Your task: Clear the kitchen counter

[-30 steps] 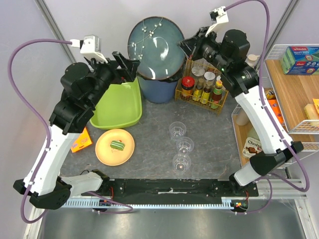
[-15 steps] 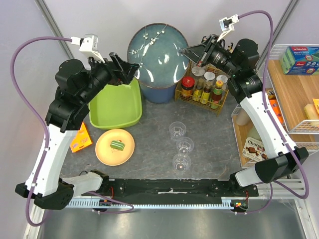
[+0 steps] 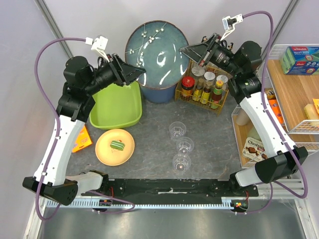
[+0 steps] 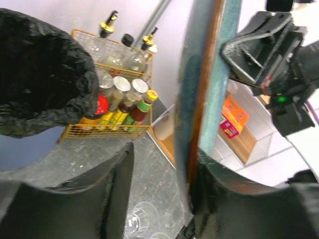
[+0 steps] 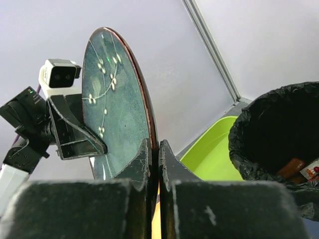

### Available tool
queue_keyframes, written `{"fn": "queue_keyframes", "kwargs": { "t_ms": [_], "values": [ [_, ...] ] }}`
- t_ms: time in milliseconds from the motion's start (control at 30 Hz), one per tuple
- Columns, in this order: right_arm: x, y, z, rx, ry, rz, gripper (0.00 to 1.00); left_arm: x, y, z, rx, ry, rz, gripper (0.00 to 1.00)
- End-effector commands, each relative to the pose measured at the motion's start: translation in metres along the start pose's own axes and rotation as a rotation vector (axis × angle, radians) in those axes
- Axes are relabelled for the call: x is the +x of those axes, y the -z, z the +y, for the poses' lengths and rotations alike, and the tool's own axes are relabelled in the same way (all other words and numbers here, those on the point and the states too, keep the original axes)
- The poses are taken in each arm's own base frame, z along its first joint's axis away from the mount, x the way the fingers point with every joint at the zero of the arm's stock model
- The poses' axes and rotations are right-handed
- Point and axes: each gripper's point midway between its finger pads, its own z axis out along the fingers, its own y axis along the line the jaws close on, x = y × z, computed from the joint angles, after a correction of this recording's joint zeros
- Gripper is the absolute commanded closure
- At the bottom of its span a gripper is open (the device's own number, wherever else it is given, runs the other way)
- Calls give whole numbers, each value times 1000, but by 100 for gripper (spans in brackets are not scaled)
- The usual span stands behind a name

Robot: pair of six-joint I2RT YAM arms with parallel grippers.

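Observation:
A large teal plate [image 3: 158, 49] with a white sprig pattern is held on edge above a blue bin [image 3: 158, 90] at the back of the grey stone-look counter [image 3: 149, 142]. My right gripper [image 3: 187, 50] is shut on the plate's right rim, as the right wrist view [image 5: 154, 145] shows, with the plate [image 5: 112, 104] rising between its fingers. My left gripper [image 3: 137, 71] is open at the plate's left rim. In the left wrist view [image 4: 163, 149] the plate's edge [image 4: 199, 74] stands between the spread fingers, close against the right one.
A green tub [image 3: 117, 107] sits left of the bin and a wire basket of spice bottles [image 3: 203, 87] right of it. Three clear glasses [image 3: 182, 145], a yellow plate [image 3: 106, 149] holding a green item and an orange packet [image 3: 80, 140] lie on the counter. A white wire rack [image 3: 294, 89] stands at the right.
My right gripper has stayed shut on the plate's right rim. My left wrist has lowered and turned, its fingers now closing at the left rim. The plate has tilted and shifted a little.

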Motion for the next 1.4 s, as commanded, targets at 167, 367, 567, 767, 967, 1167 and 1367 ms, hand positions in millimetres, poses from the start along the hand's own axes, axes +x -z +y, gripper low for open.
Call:
{"fn": "queue_keyframes", "kwargs": {
  "t_ms": [167, 367, 567, 767, 967, 1167, 1367],
  "values": [
    [-35, 14, 55, -142, 49, -122, 100, -14, 1, -23, 119, 27, -46, 98],
    [-37, 22, 34, 7, 114, -148, 59, -26, 7, -19, 78, -10, -93, 98],
    [-38, 28, 18, 109, 176, -155, 16, -58, 21, -29, 52, -61, -200, 98],
    [-42, 39, 3, 221, 206, -185, 3, -97, 44, -14, -151, -122, -362, 98],
    [-43, 42, -5, 264, 225, -180, 2, -119, 63, 47, -488, -28, -519, 98],
    [-44, 45, -16, 331, 280, -152, 2, -130, 93, 96, -759, 30, -699, 98],
    [-44, 47, -24, 369, 315, -135, 2, -114, 97, 144, -951, 77, -746, 98]
  ]
}}
